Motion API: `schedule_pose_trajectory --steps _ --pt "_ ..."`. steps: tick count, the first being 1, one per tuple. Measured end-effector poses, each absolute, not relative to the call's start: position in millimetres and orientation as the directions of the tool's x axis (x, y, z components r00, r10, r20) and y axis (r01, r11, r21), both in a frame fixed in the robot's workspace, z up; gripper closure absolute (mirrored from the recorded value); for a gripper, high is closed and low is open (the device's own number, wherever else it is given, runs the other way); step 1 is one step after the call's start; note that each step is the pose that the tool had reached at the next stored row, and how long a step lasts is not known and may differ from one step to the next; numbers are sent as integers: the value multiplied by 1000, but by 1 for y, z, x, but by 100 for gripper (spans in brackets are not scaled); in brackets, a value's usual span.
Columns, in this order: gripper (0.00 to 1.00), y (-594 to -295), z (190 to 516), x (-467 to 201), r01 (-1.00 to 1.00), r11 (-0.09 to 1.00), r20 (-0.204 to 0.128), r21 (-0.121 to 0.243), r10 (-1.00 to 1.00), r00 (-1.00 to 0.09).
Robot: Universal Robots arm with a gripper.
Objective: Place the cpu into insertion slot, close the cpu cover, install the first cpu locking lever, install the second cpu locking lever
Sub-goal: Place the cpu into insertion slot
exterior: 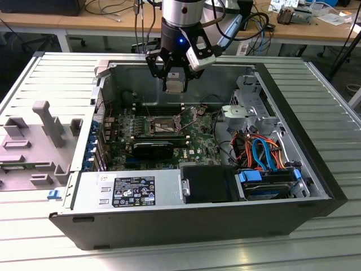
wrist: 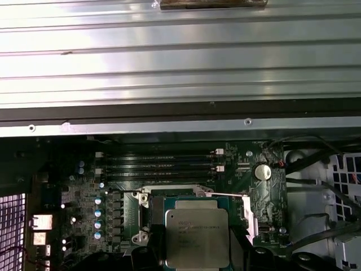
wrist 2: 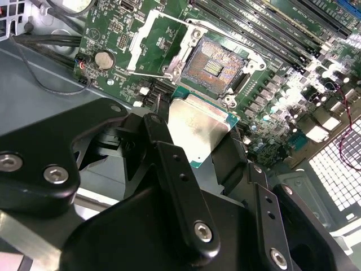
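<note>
My gripper (exterior: 174, 84) hangs above the open computer case, shut on the cpu (exterior: 175, 80), a flat silver-topped square. In the second wrist view the cpu (wrist 2: 197, 127) sits between my two black fingers (wrist 2: 169, 152), a short way above and beside the bare insertion slot (wrist 2: 217, 68), whose gold contacts show. The cpu cover (wrist 2: 138, 51), a thin silver frame, stands flipped open next to the slot. In the first wrist view the cpu (wrist: 197, 237) hides most of the slot beneath it. In the exterior view the slot (exterior: 161, 125) lies on the green motherboard below my gripper.
Memory slots (wrist 2: 271, 28) run along one side of the socket and a coin battery (wrist 2: 104, 58) lies on the other. A power supply (exterior: 130, 192) and a drive bay with blue and orange cables (exterior: 265, 164) line the case's near side. A grey fixture (exterior: 45, 135) lies outside the case on the exterior view's left.
</note>
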State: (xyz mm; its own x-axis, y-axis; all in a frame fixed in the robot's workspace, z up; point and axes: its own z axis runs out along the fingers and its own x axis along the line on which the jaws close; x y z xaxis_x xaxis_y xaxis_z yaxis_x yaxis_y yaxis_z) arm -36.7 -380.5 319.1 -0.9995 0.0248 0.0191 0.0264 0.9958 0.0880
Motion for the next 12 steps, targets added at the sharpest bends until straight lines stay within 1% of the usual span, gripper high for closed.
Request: schedule_pose_trajectory --steps 12 --pt "46 -382 316 -37 26 996 19 88 25 -1000"
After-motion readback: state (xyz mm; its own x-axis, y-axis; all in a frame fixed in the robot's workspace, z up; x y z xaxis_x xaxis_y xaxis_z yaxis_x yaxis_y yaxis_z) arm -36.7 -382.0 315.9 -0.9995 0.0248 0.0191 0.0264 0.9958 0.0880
